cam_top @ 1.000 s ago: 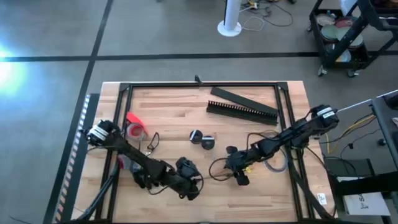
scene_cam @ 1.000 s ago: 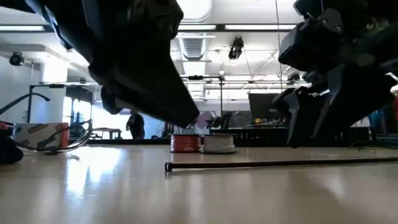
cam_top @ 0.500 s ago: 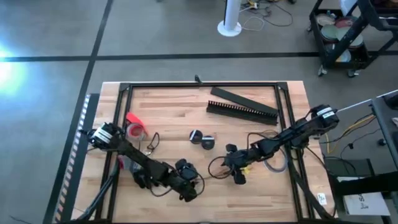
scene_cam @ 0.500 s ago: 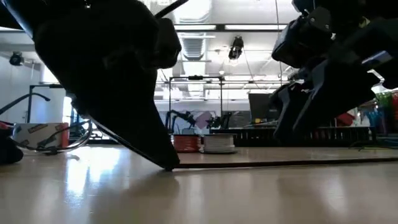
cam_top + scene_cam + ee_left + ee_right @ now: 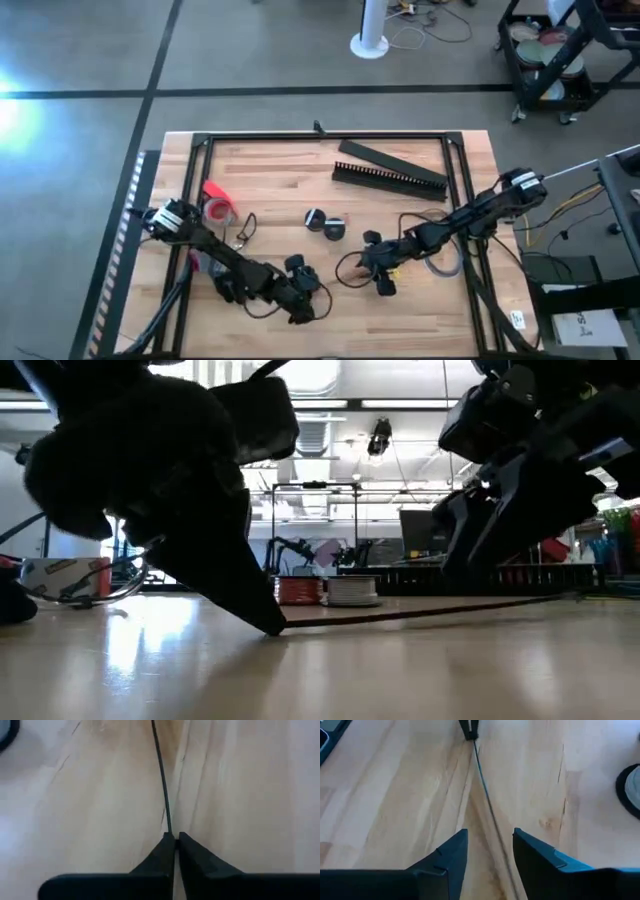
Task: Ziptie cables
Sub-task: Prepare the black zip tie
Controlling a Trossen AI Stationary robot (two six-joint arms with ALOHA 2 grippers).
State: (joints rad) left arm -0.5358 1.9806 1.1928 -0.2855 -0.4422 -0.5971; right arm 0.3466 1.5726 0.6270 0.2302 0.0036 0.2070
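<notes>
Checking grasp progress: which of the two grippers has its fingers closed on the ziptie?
The left gripper: its fingers pinch the ziptie's end. The right gripper is open, hovering above the strip without gripping.

Your left gripper (image 5: pixel 172 839) has the ziptie (image 5: pixel 161 775) end between its jaws; the strip runs below the right gripper's (image 5: pixel 490 845) jaws.

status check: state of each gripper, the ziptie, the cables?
left gripper: shut on the ziptie's end, down at the table.
right gripper: open, fingers above the ziptie, not gripping.
ziptie: thin black strip, one end pinched, not looped around anything.
cables: loose on the table by the right arm, not tied.
</notes>
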